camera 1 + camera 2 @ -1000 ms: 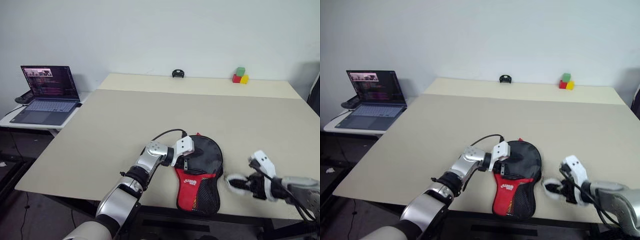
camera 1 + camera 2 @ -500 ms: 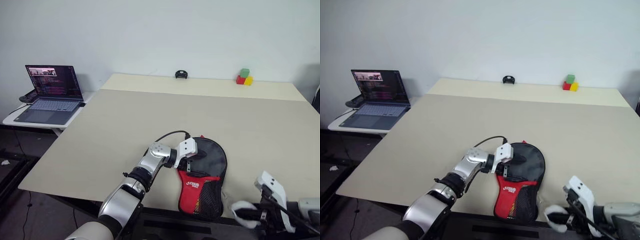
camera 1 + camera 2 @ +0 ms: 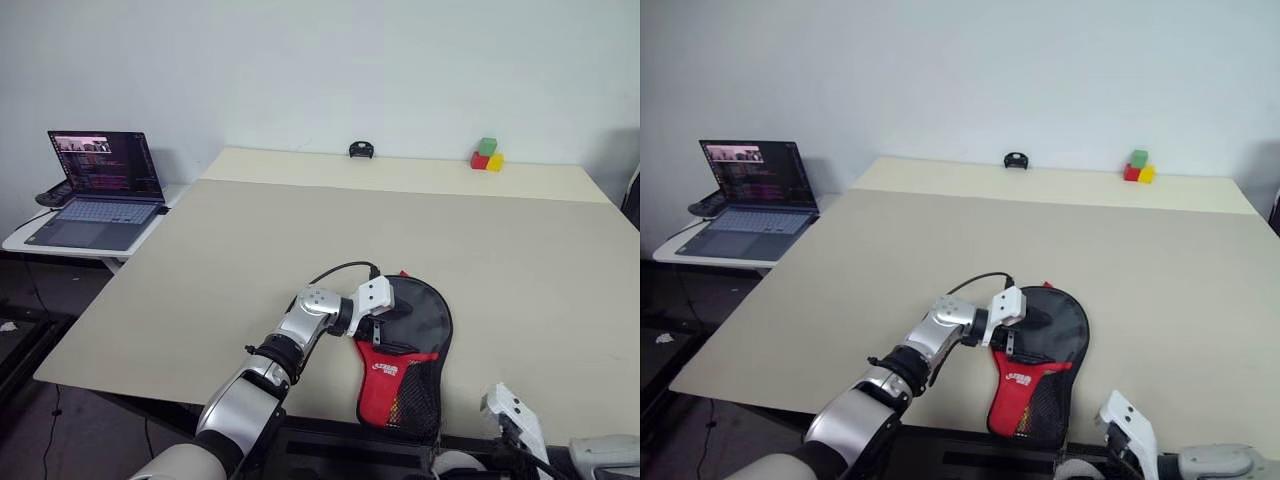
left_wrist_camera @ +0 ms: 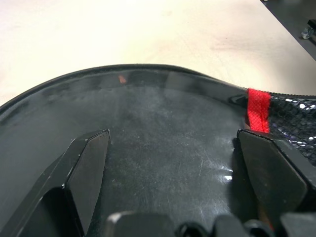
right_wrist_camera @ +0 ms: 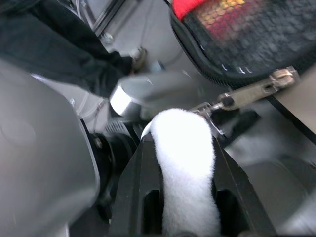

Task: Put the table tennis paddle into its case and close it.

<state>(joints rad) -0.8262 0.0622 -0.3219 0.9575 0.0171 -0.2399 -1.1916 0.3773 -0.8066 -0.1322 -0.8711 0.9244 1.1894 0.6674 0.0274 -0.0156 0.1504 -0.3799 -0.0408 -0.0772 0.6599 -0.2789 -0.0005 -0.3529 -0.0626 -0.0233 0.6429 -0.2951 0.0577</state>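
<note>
the case (image 3: 405, 350) lies at the table's (image 3: 250, 250) near edge, the paddle judged inside. the left gripper (image 4: 173, 163) is spread wide over it, gripping nothing. the right gripper (image 5: 180, 163) is clamped on a white loop (image 5: 185, 148) tied to the zipper pull (image 5: 256, 89); closing is in hand, needing a steady pull.

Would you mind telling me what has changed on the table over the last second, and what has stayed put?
The right tool drew back from beside the case toward the table's near edge and dropped below it, still shut on a white fuzzy loop linked to the zipper pull. The left tool stayed open, resting on the case's round black end. Case, laptop and coloured blocks kept their places.
</note>
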